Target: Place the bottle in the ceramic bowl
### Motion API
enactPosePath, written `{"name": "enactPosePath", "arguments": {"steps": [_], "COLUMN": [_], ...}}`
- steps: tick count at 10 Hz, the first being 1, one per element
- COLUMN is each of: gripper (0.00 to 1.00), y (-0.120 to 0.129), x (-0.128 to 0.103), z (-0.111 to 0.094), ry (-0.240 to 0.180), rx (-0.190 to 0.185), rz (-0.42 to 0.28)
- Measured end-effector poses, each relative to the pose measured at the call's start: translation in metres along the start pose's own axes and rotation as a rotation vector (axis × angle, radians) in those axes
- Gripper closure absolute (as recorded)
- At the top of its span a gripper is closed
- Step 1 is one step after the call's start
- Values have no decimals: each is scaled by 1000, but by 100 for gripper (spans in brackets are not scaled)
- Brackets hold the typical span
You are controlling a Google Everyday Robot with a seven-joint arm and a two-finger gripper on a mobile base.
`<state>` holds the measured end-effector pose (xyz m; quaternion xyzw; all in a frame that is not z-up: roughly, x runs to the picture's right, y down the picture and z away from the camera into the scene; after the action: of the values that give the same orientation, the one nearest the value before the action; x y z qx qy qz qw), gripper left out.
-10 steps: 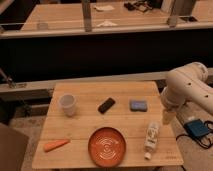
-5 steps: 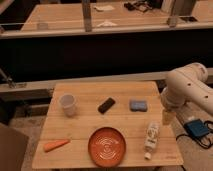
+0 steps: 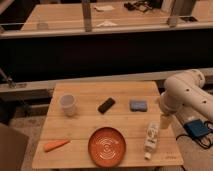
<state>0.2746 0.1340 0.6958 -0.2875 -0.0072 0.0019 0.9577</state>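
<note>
Looking down on a wooden table, dim room, long counter behind, bottle lying near the right edge beside the ceramic bowl, gripper hanging just above it, fingers wide apart, empty.

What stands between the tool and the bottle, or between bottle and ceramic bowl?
Nothing visible. The tool hangs at the right edge of the table, beyond the bottle; only bare wood separates the bottle from the bowl.

Pincer at right, jaws apart, arm bent
</note>
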Motion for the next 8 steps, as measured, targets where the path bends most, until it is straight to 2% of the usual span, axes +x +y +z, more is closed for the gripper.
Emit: {"name": "enactPosePath", "arguments": {"steps": [3, 8], "gripper": [20, 20], "y": [9, 19], "x": [-5, -9], "z": [13, 24], "ry": [-11, -15], "rx": [-6, -6], "rz": [-38, -110]}}
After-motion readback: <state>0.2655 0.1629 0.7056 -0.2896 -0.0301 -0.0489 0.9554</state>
